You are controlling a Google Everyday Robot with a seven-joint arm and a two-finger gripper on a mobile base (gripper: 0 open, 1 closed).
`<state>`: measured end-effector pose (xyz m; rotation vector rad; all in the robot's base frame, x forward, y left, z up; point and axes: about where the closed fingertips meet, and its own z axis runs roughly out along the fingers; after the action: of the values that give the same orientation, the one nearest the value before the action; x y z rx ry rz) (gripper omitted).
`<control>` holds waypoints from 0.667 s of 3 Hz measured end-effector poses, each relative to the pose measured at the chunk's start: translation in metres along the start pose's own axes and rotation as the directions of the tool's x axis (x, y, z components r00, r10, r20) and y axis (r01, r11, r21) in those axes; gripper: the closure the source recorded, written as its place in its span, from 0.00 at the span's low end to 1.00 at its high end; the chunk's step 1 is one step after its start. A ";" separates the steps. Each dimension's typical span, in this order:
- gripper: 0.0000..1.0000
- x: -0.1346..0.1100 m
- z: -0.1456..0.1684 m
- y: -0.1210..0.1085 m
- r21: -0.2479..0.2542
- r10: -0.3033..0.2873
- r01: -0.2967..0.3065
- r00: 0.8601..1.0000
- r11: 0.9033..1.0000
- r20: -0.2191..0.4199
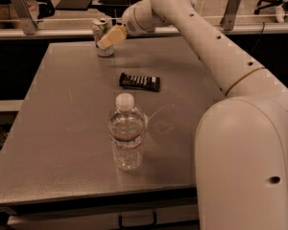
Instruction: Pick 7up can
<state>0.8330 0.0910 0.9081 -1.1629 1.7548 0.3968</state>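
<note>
The 7up can [101,28] is a small whitish can with green and reddish markings. It stands upright at the far left edge of the grey table [62,123]. My gripper [108,38] reaches in from the right on the long white arm. Its pale fingers [111,36] lie across the front right of the can and cover its middle part.
A dark snack bar wrapper [139,82] lies flat in the middle of the table. A clear plastic water bottle [127,133] with a white cap stands near the front. My white arm base [245,166] fills the right foreground. A railing runs behind the table.
</note>
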 end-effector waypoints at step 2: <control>0.00 -0.016 0.022 0.008 -0.010 0.026 -0.026 0.999 1.000 0.033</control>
<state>0.8399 0.1188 0.9094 -1.1346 1.7421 0.4379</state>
